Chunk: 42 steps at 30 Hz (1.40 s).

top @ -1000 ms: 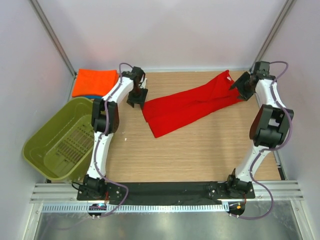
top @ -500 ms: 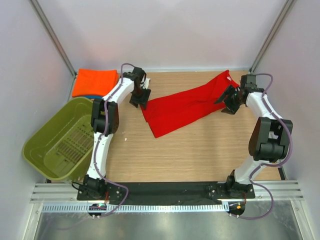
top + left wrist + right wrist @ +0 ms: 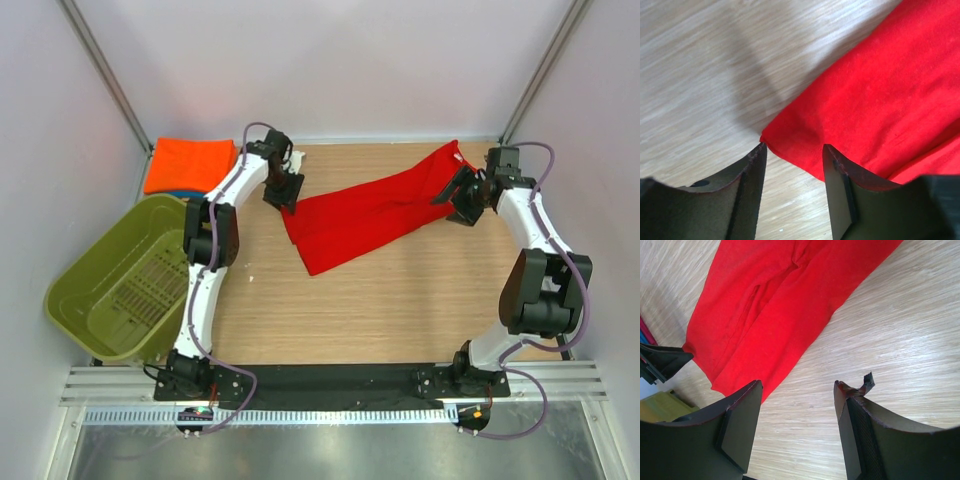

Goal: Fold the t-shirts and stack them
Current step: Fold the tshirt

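A red t-shirt [image 3: 375, 212] lies as a long band slanting across the wooden table, its neck end at the back right. My left gripper [image 3: 287, 203] hovers low over the band's left corner. In the left wrist view that gripper [image 3: 792, 150] is open, and the corner of the red t-shirt [image 3: 880, 95] lies just ahead of its tips. My right gripper [image 3: 448, 197] is open above the right end. In the right wrist view the right gripper [image 3: 797, 387] has bare wood between its fingers, beside the red t-shirt [image 3: 770, 315]. A folded orange t-shirt [image 3: 190, 163] rests on a blue t-shirt [image 3: 172, 190] at the back left.
An olive-green basket [image 3: 115, 280] stands on the table's left side, below the orange stack. Bare wood of the table [image 3: 380, 300] stretches from the shirt to the arm bases. White walls close in the back and both sides. A torn scrap of tape hangs from my right finger [image 3: 867, 382].
My right gripper moved a short way leftward, over the shirt's right end. The left gripper shifted a little toward the shirt's left corner and its jaws narrowed slightly.
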### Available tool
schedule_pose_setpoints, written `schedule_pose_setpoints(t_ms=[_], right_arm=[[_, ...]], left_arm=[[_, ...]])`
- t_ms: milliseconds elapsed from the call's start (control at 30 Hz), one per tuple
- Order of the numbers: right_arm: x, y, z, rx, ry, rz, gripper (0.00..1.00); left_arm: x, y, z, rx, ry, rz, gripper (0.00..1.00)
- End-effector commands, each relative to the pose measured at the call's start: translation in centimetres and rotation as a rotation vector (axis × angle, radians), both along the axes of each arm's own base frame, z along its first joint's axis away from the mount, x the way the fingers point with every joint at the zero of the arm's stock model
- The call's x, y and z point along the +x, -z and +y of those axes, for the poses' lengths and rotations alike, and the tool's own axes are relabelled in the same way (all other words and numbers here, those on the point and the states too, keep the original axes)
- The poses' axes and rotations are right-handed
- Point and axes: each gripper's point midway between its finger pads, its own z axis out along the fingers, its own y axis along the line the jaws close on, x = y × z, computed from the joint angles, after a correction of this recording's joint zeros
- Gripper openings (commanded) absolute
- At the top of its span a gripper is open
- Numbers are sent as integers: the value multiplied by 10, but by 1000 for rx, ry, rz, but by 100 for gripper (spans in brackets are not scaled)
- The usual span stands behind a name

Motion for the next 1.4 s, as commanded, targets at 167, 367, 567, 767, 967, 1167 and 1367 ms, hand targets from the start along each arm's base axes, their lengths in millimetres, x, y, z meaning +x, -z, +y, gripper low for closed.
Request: schedule_pose_setpoints(t_ms=[167,367,567,767,967,1167,1367], right_arm=[[-1,-8,-2,-19,-5,-21,66],[-12,-1,-9,-52,18,34,63],[-22,16,-12,-74,12,26,61],[-44,48,-29,-72,77,84,61],[-7,64,-47,6,165,11,60],[43,66,-59,131,255,-98,58],[91,82,-59,232,233,-144,57]], left_arm=[[-4,18,4,8,11,48,19],[-24,18,12,27,-84,95,0],[-70,22,31,88,-173,188,0],[-126,14,50,158,-270,262,0],[-168,5,50,149,-360,261,0],[-195,2,37,104,-359,266,0],[-214,8,33,73,-403,307,0]])
